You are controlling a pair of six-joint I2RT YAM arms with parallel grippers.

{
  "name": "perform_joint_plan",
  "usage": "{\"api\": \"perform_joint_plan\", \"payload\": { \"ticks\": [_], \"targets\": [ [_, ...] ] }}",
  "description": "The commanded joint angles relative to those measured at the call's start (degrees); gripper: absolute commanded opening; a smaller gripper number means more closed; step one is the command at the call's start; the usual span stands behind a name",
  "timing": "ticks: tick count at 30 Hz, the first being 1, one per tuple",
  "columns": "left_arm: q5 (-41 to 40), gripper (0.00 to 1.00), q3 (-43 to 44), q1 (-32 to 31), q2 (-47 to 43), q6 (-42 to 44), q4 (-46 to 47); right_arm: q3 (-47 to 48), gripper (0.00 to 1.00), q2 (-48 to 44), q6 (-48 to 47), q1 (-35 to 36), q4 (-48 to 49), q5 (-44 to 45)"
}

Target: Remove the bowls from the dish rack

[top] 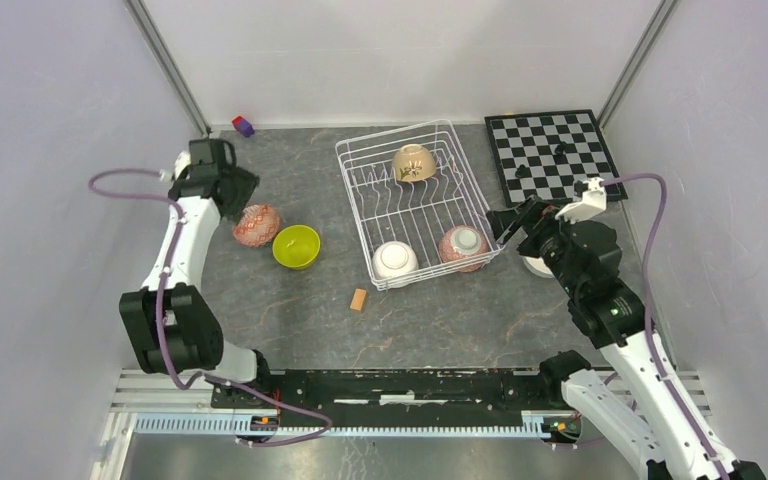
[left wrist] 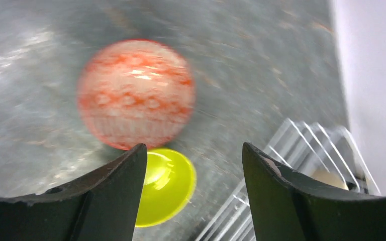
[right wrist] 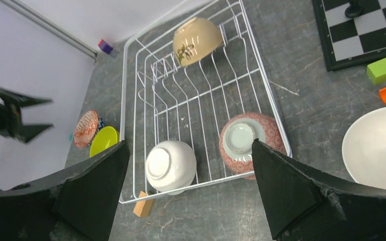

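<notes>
Grey desk (top: 440,310) carries the rack (top: 356,215), in which three bowls are held: beige bowl (top: 414,162) far, white bowl (top: 395,260) near left, pink bowl (top: 463,246) near right. Left fingers (left wrist: 105,196) and right fingers (right wrist: 291,191) are spread, empty. Glazed ceramic is judged slippery and breakable; a rim is best pinched.

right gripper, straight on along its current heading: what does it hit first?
The right gripper likely meets a wall first, passing above the rack. Depth unclear.
</notes>
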Motion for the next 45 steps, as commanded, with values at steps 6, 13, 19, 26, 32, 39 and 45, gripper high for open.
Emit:
{"api": "perform_joint_plan", "payload": {
  "ticks": [6, 13, 19, 26, 32, 39, 45],
  "targets": [
    [13.74, 0.8, 12.71, -22.01, -1.74, 26.31, 4.34, -1.43, 0.98, 4.39, -2.15, 0.03, -1.94, 0.1],
    [23.0, 0.86, 14.09, -32.86, 2.72, 34.03, 5.66, -2.44, 0.98, 7.24, -3.33, 0.03, -9.84, 5.52],
    [21.98, 0.82, 19.06, -42.44, 10.87, 36.4, 5.33, -4.81, 0.98, 3.43, -6.83, 0.04, -6.78, 6.45],
    [18.38, 0.77, 30.2, -51.14, 23.48, 39.04, 1.45, -7.41, 0.98, -1.41, -8.36, 0.03, -4.49, 7.16],
    [16.28, 0.9, 36.05, -54.49, 30.18, 39.19, 0.39, -7.65, 0.98, -3.18, -9.28, 0.08, -3.96, 8.04],
    [16.44, 0.86, 38.01, -55.94, 35.23, 38.75, 0.48, -7.4, 0.98, -3.53, -9.86, 0.06, -3.81, 8.21],
    [17.32, 0.86, 37.67, -56.76, 39.03, 36.4, 3.38, -7.56, 0.98, -3.52, -10.24, 0.06, -3.19, 8.52]
  ]
}}
